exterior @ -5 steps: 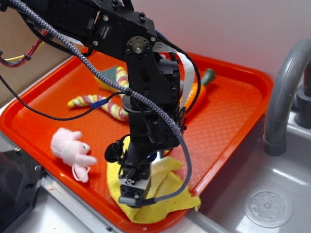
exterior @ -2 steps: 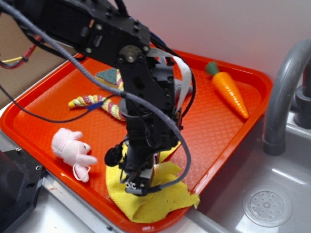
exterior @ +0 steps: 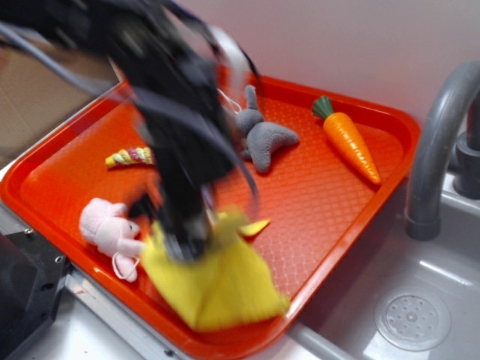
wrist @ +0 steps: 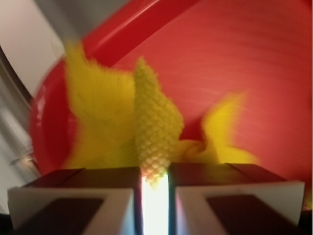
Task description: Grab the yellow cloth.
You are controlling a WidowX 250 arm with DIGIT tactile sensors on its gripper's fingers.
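The pincer [wrist: 154, 188] is nearly shut, w/ a ridge of the yellow cloth [exterior: 217, 281] pinched between its two pads; the wrist view shows the fold standing up out of the narrow gap, textured weave sharp there, rest of the fabric smeared by motion blur. In the exterior view the arm is blurred too, so exact pose is hard to read.

Cloth sits at the near edge of the orange tray [exterior: 352, 225], bunched up under the pincer, its lower part draped close to the tray rim. Whether it's fully off the tray surface, can't tell. Pink plush [exterior: 109, 232] lies just beside it on the left; grey plush [exterior: 262, 139], carrot [exterior: 349, 142] and braided rope [exterior: 131, 156] are further back, well apart.

Handling, as judged: light, soft, fully limp, so it'll sag and swing rather than hold shape. Terry texture should give decent friction, not slippery, nothing fragile. A pinched-up fold near the middle looks like the sensible hold; a frayed edge alone might slip free.
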